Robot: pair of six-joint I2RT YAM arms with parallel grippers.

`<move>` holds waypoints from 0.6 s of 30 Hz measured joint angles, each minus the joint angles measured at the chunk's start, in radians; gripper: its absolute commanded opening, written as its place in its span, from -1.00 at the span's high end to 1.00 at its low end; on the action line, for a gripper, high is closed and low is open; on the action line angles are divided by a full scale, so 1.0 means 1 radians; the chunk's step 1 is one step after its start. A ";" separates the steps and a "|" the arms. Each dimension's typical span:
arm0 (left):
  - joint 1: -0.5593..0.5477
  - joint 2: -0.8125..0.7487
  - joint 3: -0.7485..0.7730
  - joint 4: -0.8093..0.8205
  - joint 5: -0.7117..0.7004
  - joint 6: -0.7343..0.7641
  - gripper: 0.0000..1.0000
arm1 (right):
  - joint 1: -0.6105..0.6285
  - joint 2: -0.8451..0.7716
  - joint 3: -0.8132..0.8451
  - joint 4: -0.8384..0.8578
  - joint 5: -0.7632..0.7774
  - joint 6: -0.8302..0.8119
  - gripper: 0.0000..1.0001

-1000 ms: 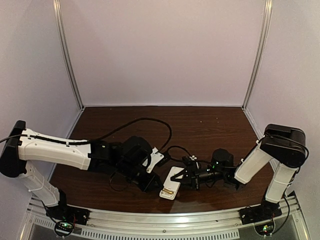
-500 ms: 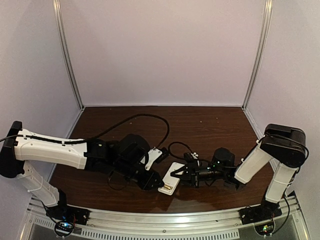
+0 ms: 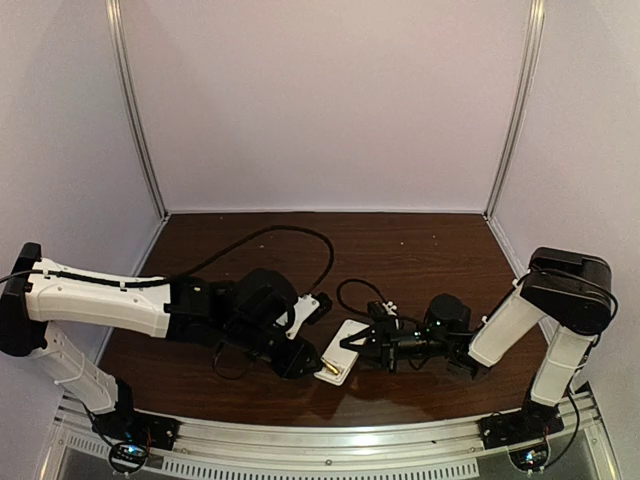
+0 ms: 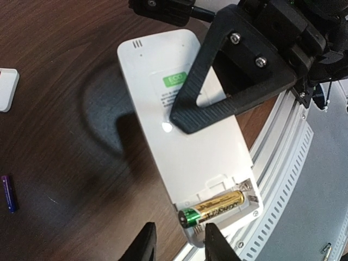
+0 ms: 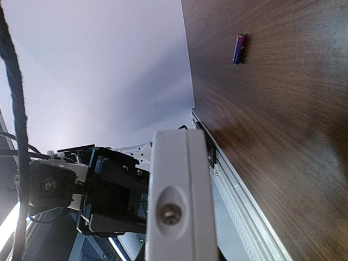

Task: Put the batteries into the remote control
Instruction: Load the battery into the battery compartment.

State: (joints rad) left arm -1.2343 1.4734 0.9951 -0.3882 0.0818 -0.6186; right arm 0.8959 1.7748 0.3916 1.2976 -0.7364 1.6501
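Note:
The white remote control (image 4: pixel 187 141) lies back up, with a green sticker and its battery bay open at the near end. The yellowish-gold battery (image 4: pixel 213 207) sits in that bay. My right gripper (image 3: pixel 368 345) is shut on the remote's far half; one black finger (image 4: pixel 234 81) lies across its back. My left gripper (image 4: pixel 178 246) is open and empty, its fingertips just in front of the bay, either side of the battery's green end. The dark bluish battery (image 4: pixel 8 193) lies loose on the table to the left; it also shows in the right wrist view (image 5: pixel 238 48).
A small white piece (image 4: pixel 5 89) lies on the table at the left. The metal front rail (image 3: pixel 330 440) runs just in front of the remote's near end. A black cable (image 3: pixel 290 240) loops over the table behind the arms.
My left gripper has moved slightly left, at the remote's open end. The remote has shifted a little away from the rail in the right gripper's hold.

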 measured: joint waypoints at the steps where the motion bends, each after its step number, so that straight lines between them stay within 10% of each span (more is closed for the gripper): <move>1: 0.000 0.000 0.000 -0.002 0.000 0.002 0.20 | 0.000 0.000 0.002 0.000 0.000 0.000 1.00; 5: 0.000 0.000 0.008 -0.005 0.005 0.020 -0.07 | 0.000 0.000 0.004 0.001 0.000 0.003 1.00; 18: -0.004 0.010 0.032 -0.003 0.009 0.090 -0.06 | 0.000 0.000 0.014 0.001 0.001 0.015 1.00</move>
State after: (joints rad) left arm -1.2385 1.4830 1.0267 -0.3916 0.0910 -0.5285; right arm 0.8959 1.7748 0.4057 1.2987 -0.7357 1.6653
